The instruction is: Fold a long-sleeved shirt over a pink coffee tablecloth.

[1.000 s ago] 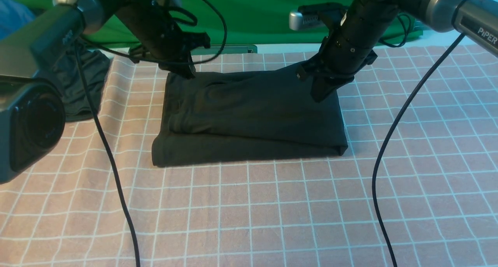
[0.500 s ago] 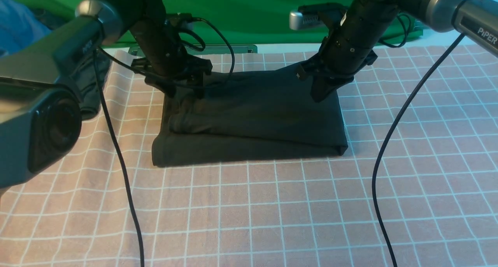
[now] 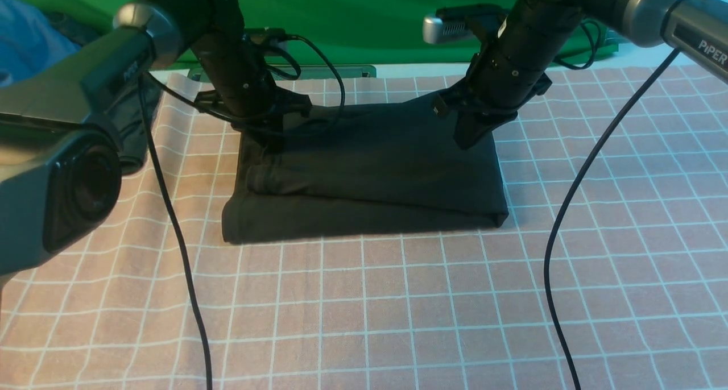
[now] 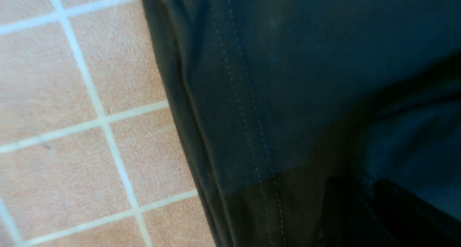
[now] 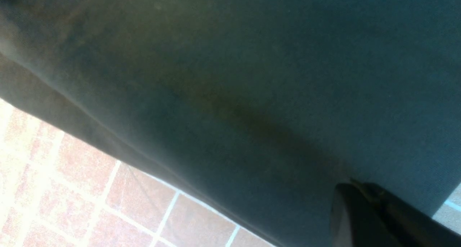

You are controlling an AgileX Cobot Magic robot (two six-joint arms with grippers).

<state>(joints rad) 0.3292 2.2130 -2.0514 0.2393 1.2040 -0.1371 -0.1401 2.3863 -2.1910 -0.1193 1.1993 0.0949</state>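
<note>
Left gripper: The left gripper (image 3: 272, 139) is down on the 10 o'clock corner of the long-sleeved shirt (image 3: 369, 174), beside its stitched hem (image 4: 248, 124). Its fingers are closed on the dark fabric.
Shirt: It is folded into a layered rectangle and lies flat on the pink coffee tablecloth (image 3: 398, 299), toward 12 o'clock of the middle.
Right gripper: The right gripper (image 3: 471, 135) is at the shirt's 2 o'clock corner. The fabric rises in a tent to meet it, which reads as a closed pinch on the shirt.
Why so: With one arm at each far corner, that edge can probably be carried evenly toward 6 o'clock for another fold.
Surface: The gridded cloth covers the surface, with some ripples at 9 o'clock.
Room: A blue garment (image 3: 23, 32) and a smaller dark garment (image 3: 128, 134) sit at 10 o'clock. A green cloth (image 3: 369, 15) hangs at 12 o'clock.
</note>
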